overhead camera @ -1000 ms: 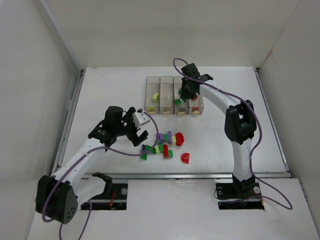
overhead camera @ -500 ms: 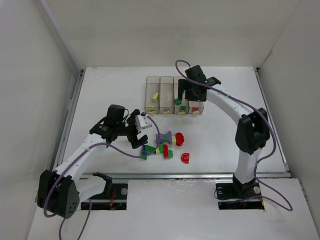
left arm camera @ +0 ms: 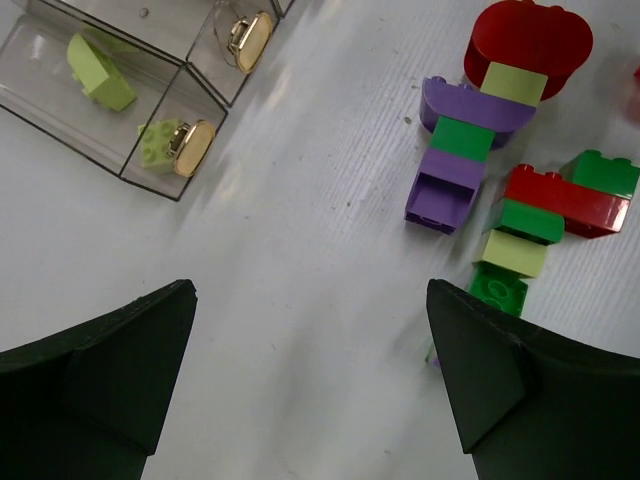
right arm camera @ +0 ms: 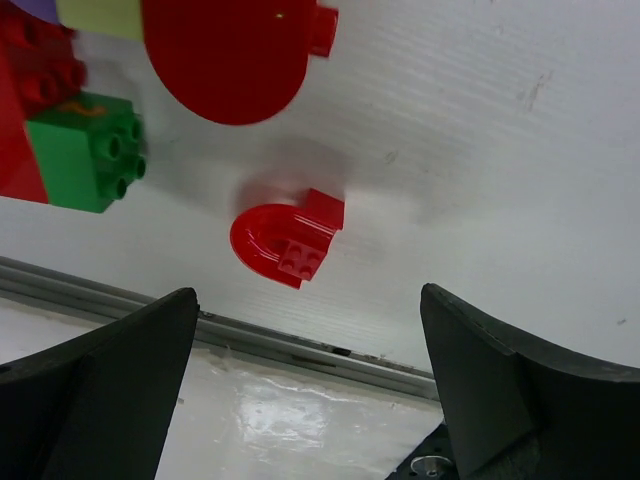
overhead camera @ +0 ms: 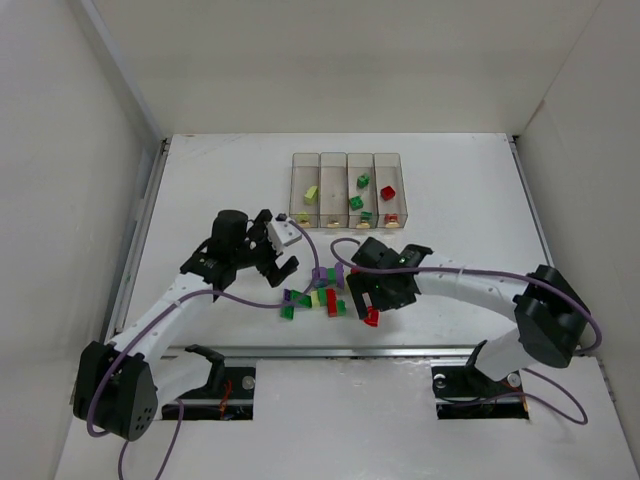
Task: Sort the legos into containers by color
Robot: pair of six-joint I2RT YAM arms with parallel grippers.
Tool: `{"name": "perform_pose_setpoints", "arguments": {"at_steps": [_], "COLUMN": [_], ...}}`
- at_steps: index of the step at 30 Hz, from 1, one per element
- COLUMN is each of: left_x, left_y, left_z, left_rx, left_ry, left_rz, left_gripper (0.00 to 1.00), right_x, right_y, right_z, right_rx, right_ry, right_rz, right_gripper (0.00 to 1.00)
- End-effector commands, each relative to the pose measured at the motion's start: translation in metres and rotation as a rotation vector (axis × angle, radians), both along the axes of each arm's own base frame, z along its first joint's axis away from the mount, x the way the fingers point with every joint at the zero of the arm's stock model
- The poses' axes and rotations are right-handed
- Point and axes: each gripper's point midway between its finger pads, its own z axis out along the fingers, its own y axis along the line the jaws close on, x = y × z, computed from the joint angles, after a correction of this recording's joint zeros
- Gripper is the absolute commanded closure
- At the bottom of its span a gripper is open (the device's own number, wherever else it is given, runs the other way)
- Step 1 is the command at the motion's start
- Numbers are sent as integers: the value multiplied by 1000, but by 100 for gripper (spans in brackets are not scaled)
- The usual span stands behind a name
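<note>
Four bins [overhead camera: 334, 170] in one row at the rear of the surface [overhead camera: 450, 200]. Loose bricks [left arm camera: 445, 190]: about a dozen, clustered in front. Left pincer [left arm camera: 310, 287] and right pincer [right arm camera: 307, 292] both apart, empty. One red arch [right arm camera: 285, 240] lies under the right pincer.

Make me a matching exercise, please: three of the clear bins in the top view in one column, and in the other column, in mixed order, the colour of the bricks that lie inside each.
Column one:
1. leftmost bin
2. third bin from the left
3. rightmost bin

Column two:
a. red brick
b. pale yellow-green brick
c. green bricks

Pairs: 1-b; 2-c; 3-a.
</note>
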Motion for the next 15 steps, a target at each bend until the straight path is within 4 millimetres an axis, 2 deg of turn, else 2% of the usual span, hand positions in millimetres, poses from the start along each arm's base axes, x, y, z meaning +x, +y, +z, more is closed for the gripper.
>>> {"name": "perform_pose_setpoints", "arguments": {"at_steps": [1,2,7,14,15], "left_x": [8,7,5,3,4], "left_y": [-5,-5,-5,-3,-1], "left_z": [16,12,17,19,19], "left_rx": [-44,-41,-58,-60,-55], "left_ry": [-60,-52,-54,-50,-52], "left_rz": [30,30,40,53,60], "left_gripper": [1,1,1,1,1], "right_x": [-4,-6,0,4,4], "right_y": [12,13,26,8,7], "right_z": [0,-4,-17,-48,-51], "right_rx": [43,31,55,-85,-93], "right_ry": [-14,-5,-25,-15,-10], "right_rz": [-43,-34,-16,-65,-65], "right_gripper": [2,2,4,16,22]}}
